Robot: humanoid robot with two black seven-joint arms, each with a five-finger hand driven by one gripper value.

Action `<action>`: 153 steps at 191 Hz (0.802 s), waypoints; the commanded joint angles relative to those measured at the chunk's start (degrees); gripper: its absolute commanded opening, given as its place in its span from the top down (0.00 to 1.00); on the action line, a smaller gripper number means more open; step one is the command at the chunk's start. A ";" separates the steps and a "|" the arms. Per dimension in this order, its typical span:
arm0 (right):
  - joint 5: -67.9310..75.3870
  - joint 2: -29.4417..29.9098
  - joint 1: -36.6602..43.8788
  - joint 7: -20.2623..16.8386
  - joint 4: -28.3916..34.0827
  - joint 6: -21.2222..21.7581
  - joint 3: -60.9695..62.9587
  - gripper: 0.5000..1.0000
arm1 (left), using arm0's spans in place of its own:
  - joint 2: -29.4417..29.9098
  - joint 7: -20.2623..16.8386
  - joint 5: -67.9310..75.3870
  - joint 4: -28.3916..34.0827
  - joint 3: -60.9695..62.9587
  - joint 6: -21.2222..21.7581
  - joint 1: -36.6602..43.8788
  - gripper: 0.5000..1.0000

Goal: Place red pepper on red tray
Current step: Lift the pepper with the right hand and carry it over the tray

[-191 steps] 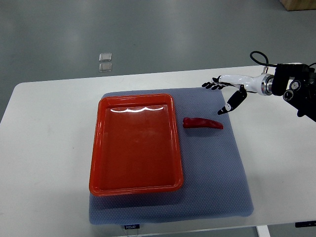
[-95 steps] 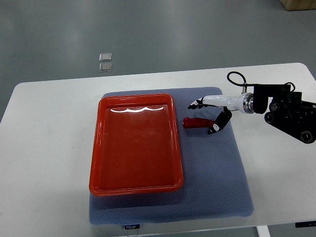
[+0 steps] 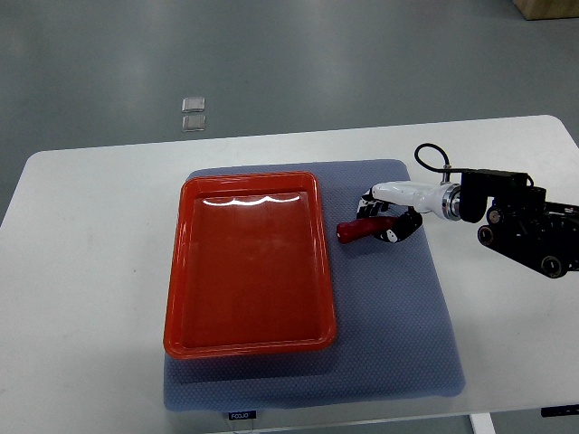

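Note:
A red pepper [image 3: 355,231] lies on the grey-blue mat [image 3: 389,316], just right of the red tray [image 3: 244,262]. The tray is empty and sits on the left half of the mat. My right hand [image 3: 384,217] comes in from the right edge and has its fingers curled around the pepper's right end, with the thumb on the near side. The pepper's left end sticks out toward the tray. The left arm does not show.
The mat lies on a white table [image 3: 90,271]. Two small clear squares [image 3: 193,113] lie on the grey floor beyond the table's far edge. My right forearm and its cable [image 3: 516,217] hang over the table's right side.
My right hand moved left and down from above the mat's far right corner to the pepper, and its fingers closed around the pepper's right end. The pepper tilted slightly.

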 commanded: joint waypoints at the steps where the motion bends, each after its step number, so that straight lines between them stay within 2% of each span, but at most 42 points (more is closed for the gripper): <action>1: 0.00 0.17 0.06 -0.02 -0.19 0.00 -0.03 0.88 | 0.00 0.01 0.02 -0.02 0.00 0.08 0.03 0.00; 39: 0.00 0.09 0.41 -0.02 -0.19 0.09 0.06 1.00 | 0.00 0.01 0.02 -0.02 0.00 0.00 -0.06 0.00; 104: 1.58 -0.71 2.52 0.86 -0.01 0.44 1.20 1.00 | 0.00 0.01 -0.07 -0.02 0.00 0.00 0.03 0.00; 132: 2.02 0.00 4.28 5.34 0.69 0.17 1.38 1.00 | 0.00 0.01 0.02 -0.02 0.00 0.00 0.03 0.00; 153: 2.19 0.35 5.68 7.01 2.80 0.44 1.29 1.00 | 0.00 0.01 0.02 0.07 0.00 0.00 0.03 0.00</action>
